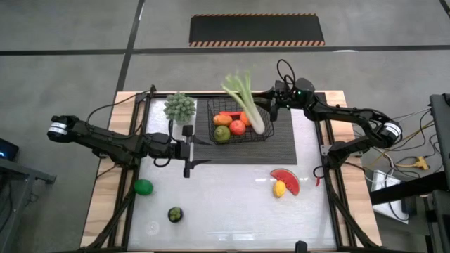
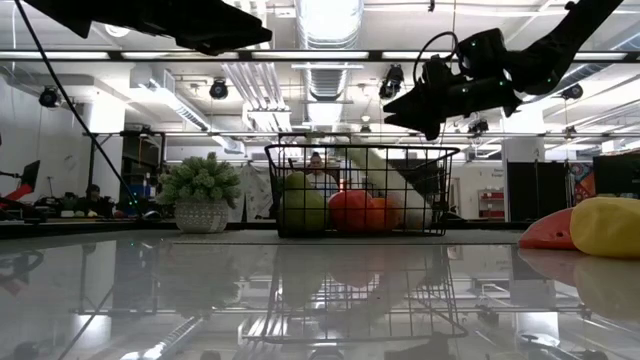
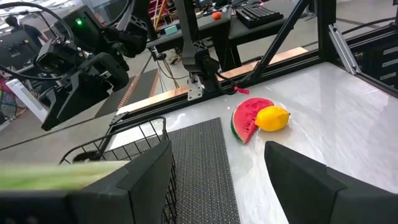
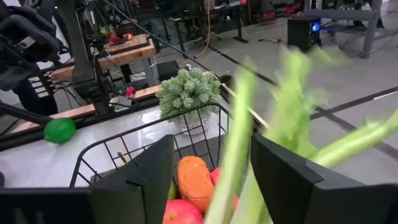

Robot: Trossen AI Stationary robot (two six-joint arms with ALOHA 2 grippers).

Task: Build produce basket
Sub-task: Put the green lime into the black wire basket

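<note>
A pale glossy table (image 1: 225, 204) under workshop lights carries everything. The right tool (image 1: 275, 98) hangs at the far right corner of the basket (image 1: 240, 121), its fingers parted with the celery (image 1: 247, 104) standing loose between them, stalk propped on the rim, leaves pointing away. The left tool (image 1: 188, 149), open and empty, waits just left of the basket. Inside lie a carrot (image 4: 194, 179) and apples. The celery step seems to be ending; next comes fetching the watermelon slice (image 1: 287, 179), lemon (image 1: 280, 188), lime (image 1: 143, 186) or dark fruit (image 1: 174, 214).
</note>
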